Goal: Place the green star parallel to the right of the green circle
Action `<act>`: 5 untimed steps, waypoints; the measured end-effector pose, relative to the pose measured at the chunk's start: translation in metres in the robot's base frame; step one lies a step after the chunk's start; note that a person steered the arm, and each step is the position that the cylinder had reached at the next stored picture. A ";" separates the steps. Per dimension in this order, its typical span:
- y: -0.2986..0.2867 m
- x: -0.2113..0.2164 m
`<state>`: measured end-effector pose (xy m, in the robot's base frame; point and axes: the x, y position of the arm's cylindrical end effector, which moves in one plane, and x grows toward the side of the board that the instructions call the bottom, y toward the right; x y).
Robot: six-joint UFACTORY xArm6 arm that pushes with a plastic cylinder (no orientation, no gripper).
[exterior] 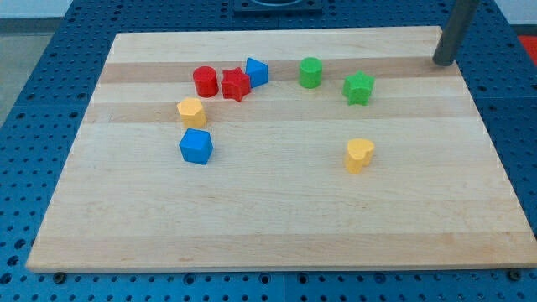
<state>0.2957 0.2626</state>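
Note:
The green star (359,88) lies on the wooden board (268,210) in the upper right part. The green circle (311,72) stands to its left and slightly nearer the view's top, a small gap apart. My tip (441,61) is at the board's upper right, well to the right of the green star and a little above it, touching no block.
A red cylinder (205,81), a red star (236,85) and a blue triangle (256,72) cluster at upper left. A yellow hexagon (191,111) and a blue cube (196,146) lie below them. A yellow heart (359,155) lies below the green star.

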 end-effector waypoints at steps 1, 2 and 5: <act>-0.029 0.022; -0.052 0.045; -0.129 0.104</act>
<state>0.4001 0.1339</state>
